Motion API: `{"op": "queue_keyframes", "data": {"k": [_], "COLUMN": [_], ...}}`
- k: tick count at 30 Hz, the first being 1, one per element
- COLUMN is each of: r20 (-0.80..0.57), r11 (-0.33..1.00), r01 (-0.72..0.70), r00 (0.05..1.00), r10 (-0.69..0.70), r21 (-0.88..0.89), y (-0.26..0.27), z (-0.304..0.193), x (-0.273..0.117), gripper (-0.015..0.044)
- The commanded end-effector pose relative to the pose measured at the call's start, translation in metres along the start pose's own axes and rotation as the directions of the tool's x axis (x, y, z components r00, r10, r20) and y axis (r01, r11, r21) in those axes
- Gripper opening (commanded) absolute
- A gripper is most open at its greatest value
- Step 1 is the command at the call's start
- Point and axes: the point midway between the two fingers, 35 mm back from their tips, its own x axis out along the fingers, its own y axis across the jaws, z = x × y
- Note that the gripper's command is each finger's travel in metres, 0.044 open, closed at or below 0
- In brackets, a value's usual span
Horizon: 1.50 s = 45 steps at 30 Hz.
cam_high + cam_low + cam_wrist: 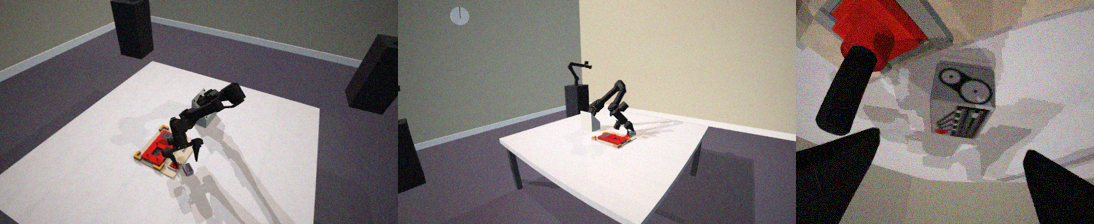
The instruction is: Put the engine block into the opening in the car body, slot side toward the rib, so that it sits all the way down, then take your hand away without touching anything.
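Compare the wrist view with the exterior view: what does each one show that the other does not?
Only the wrist view shows the two round discs ringed by a dark band on the engine block, and its small red spot.

Only the exterior view shows the wall clock, the table's dark legs and a second black arm on a dark pedestal.

Both show the engine block, some red parts and the white table top.
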Motion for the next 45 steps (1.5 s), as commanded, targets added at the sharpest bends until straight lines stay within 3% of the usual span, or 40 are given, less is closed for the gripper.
{"op": "queue_keyframes", "data": {"k": [1,17,29,45], "r20": [-0.008,0.018,0.089,0.14], "r11": [1.0,0.902,0.683,0.386], "r01": [-0.015,-0.093,-0.045,0.057], "r00": [1.0,0.994,0.983,0.972], "r10": [0.015,0.111,0.159,0.19], "r21": [-0.02,-0.423,-0.729,-0.921], "y": [0.004,0.036,0.052,0.053], "z": [-0.004,-0.024,-0.031,-0.054], "x": [-0.003,-0.008,-0.002,0.009], "gripper": [0.044,0.044,0.044,0.044]}}
